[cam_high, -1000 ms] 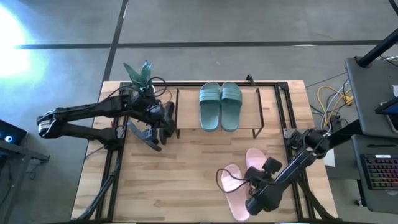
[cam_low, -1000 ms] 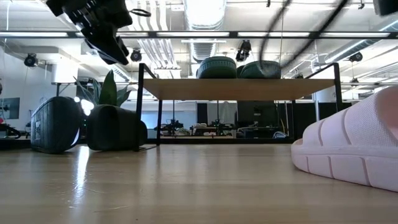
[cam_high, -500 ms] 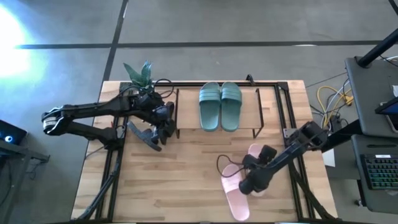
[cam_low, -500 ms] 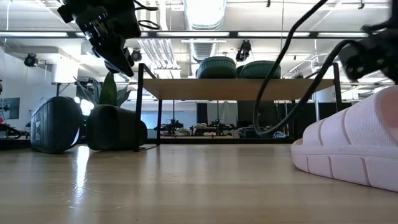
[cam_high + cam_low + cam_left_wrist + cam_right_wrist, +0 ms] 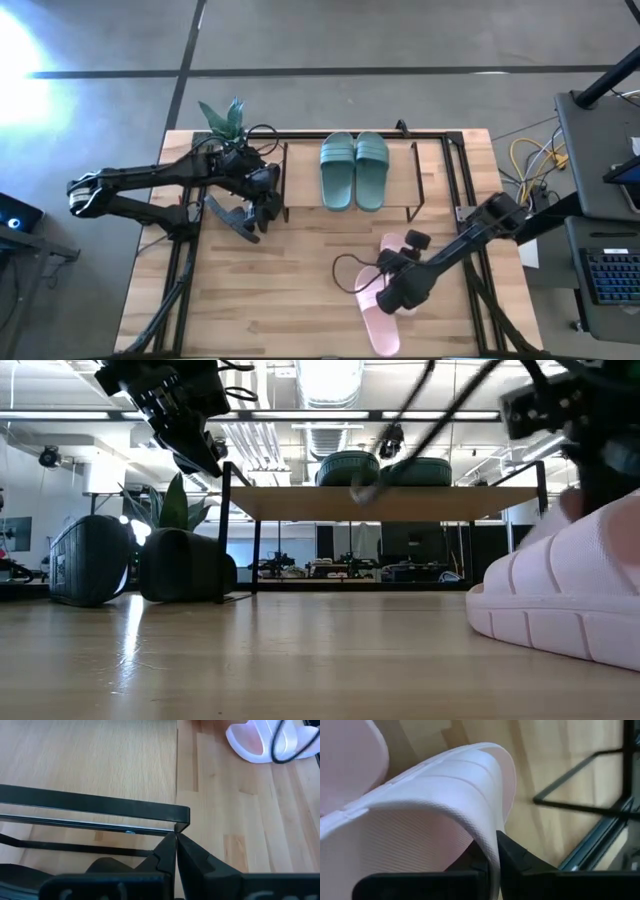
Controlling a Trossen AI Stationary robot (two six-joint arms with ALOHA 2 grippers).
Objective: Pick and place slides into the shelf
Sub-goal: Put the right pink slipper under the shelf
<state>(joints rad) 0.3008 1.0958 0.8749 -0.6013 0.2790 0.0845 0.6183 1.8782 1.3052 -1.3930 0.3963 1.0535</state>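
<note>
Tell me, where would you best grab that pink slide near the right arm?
By its wide strap, from above. The strap arches clear of the sole, thin enough for two fingers. The right gripper is already shut on the strap of one pink slide; the other pink slide lies beside it.

Your right arm reaches in from the table's right edge toward the near middle, its right gripper [image 5: 396,291] low, fingers [image 5: 512,854] pinched together on the strap of a pale pink slide [image 5: 378,300]. Your left arm stretches across the far left side, its left gripper [image 5: 268,200] closed and empty.
</note>
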